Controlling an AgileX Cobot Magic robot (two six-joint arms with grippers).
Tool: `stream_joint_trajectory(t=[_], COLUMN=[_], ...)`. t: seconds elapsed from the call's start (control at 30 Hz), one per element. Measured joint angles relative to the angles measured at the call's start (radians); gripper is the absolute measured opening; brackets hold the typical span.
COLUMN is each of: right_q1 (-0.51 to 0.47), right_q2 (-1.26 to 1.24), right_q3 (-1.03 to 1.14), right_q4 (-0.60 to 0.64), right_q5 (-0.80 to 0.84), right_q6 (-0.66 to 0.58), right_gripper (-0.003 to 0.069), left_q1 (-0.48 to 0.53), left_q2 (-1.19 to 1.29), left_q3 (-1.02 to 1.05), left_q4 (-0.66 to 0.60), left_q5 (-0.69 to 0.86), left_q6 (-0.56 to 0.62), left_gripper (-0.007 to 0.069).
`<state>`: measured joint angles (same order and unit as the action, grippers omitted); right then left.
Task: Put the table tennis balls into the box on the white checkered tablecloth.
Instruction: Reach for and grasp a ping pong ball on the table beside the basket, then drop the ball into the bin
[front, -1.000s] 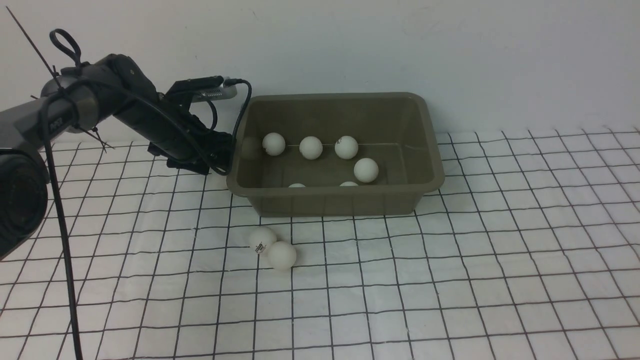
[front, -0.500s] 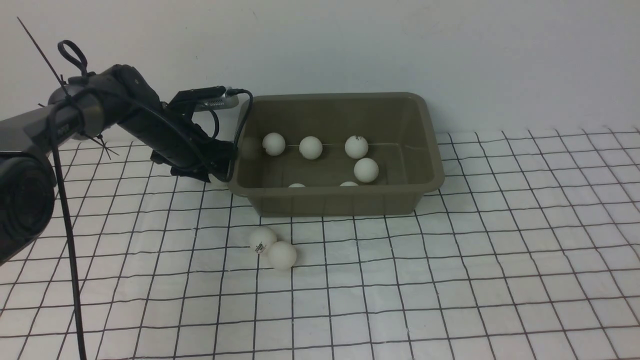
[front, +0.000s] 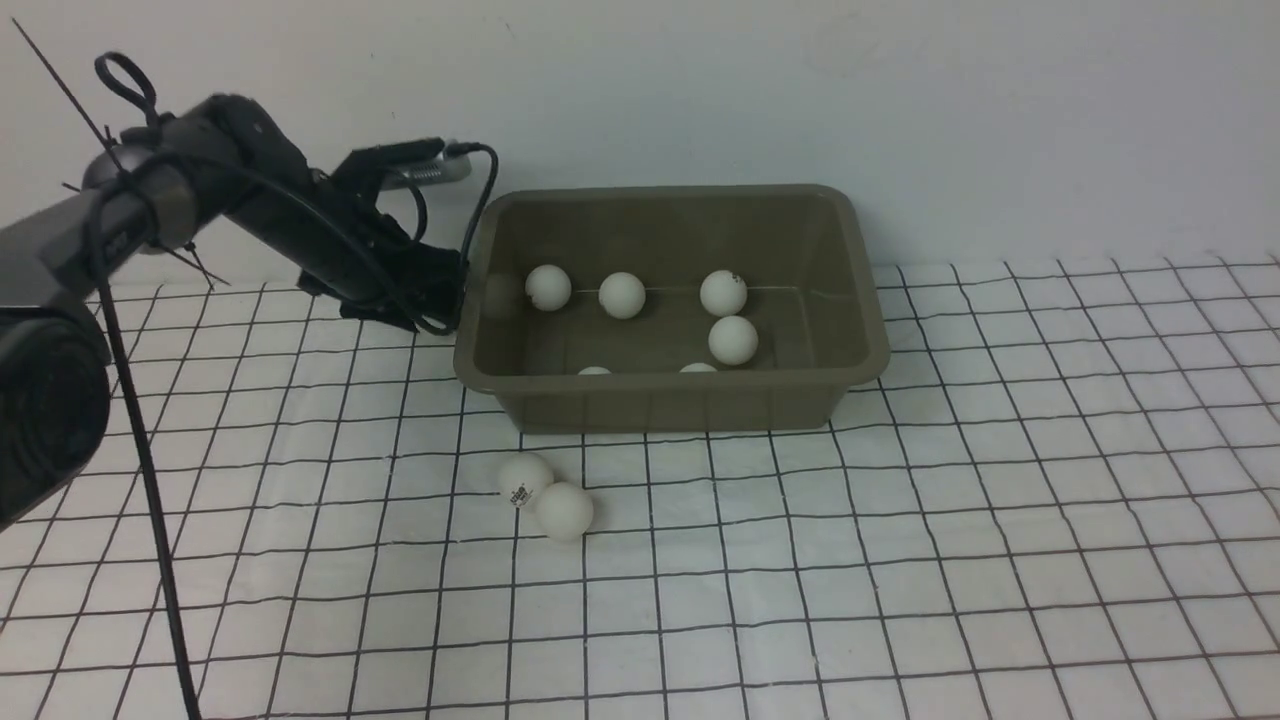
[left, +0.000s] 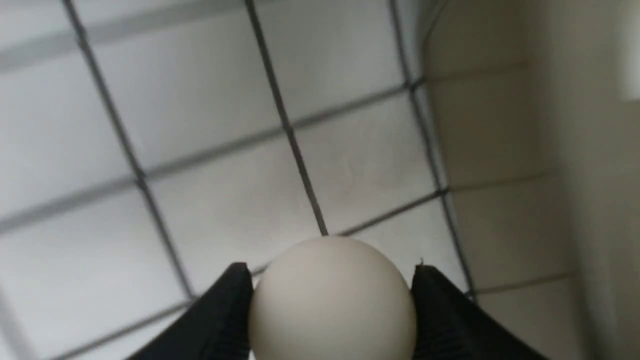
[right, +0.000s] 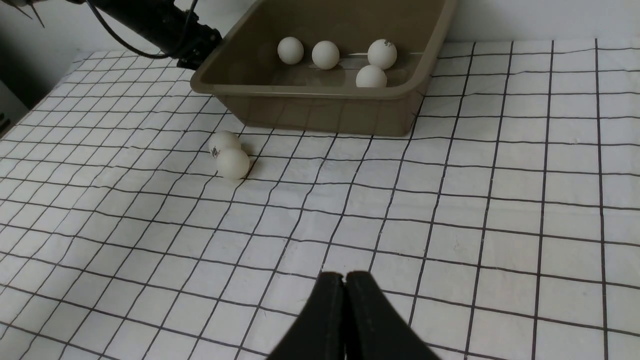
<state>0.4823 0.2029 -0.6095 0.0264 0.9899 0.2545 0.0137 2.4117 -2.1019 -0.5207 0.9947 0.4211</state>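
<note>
The white checkered tablecloth (front: 950, 560) carries the box (front: 670, 405) and two table tennis balls (front: 565, 511).

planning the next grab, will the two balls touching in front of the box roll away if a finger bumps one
Likely yes: the logo ball and its neighbour are smooth spheres lying loose on the tablecloth, so a bump probably rolls both. Hard-looking, they should pinch cleanly, as the held ball sits in the left gripper.

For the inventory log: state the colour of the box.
Plain olive-grey, no pattern; the box shows best in the front view.
</note>
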Motion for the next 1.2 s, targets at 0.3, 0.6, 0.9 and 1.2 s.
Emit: stream_joint_trajectory(t=[0.3, 0.6, 0.9, 1.2], right_q1=[0.0, 0.0, 0.0, 0.0], right_q2=[0.0, 0.0, 0.0, 0.0], right_q3=[0.0, 0.0, 0.0, 0.0], right_q4=[-0.008, -0.039, -0.033, 0.016], right_q5=[-0.023, -0.031, -0.031, -0.031], right_q6=[0.0, 0.0, 0.0, 0.0], right_gripper=[-0.0018, -0.0018, -0.0018, -0.0018], left_q1=[0.062, -0.057, -0.268, -0.345], left_q2=[-0.082, -0.134, -0.06, 0.005], left_q3=[-0.202, -0.225, -0.225, -0.224], left_q4=[0.3, 0.032, 0.249, 0.347], left_q5=[0.208, 0.237, 0.211, 0.204], left_q6=[-0.174, -0.08, -0.039, 0.007], left_gripper=[0.0355, 0.0355, 0.0355, 0.0363])
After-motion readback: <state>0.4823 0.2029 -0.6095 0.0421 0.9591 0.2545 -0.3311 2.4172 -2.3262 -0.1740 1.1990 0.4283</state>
